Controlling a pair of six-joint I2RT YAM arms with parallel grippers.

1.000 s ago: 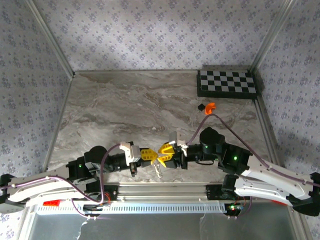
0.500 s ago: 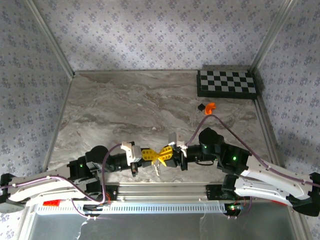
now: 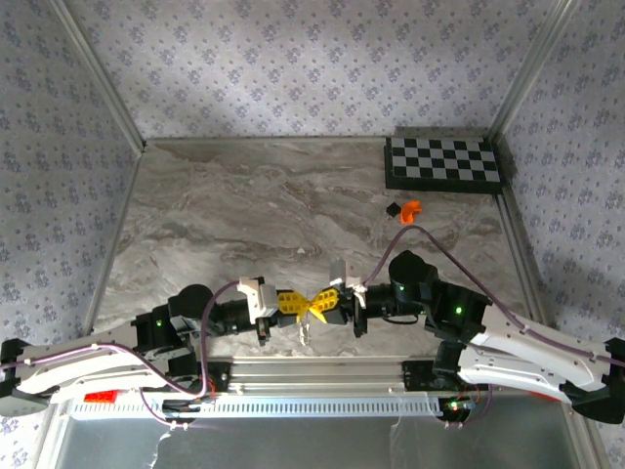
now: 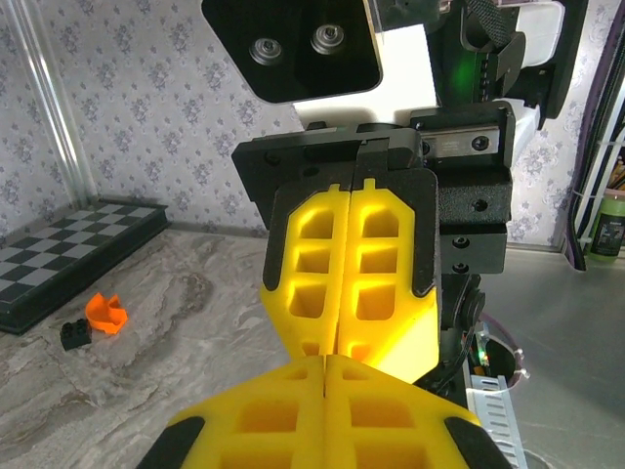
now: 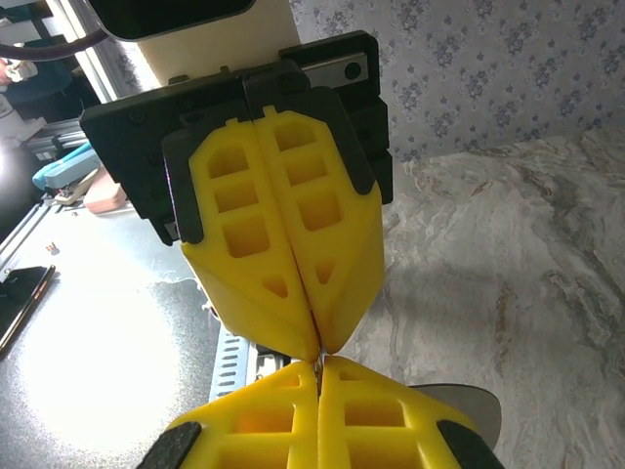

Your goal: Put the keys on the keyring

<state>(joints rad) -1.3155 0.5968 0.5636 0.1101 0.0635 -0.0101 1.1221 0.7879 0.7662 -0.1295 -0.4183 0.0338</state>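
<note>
The marble table (image 3: 244, 205) takes most of the top view, and I find no loose key anywhere on its surface. The left arm (image 3: 88, 362) and the right arm (image 3: 518, 347) both reach along the near edge toward the middle, so that they meet almost nose to nose. Far from them, in the back right corner, lies a checkerboard (image 3: 444, 163). The left gripper (image 4: 325, 376) is closed, its 2 yellow pads pressed flat together with no gap. The right gripper (image 5: 317, 376) is closed in the same way, and its tip touches the tip of the other one. If something thin is pinched in either of them, it is hidden by the pads, so I cannot tell what each one holds. A small orange piece (image 3: 410, 208) and a black piece (image 3: 394, 208) lie near the checkerboard and are not part of this job. Just under the point where the 2 tips meet, a thin silvery bit hangs down; I take it for the keyring (image 3: 305, 334), perhaps with keys on it, but it is too small to separate them. My judgement is that the threading is in the middle or late: the metal is lifted between the tips, and how many keys are already on I cannot say
</note>
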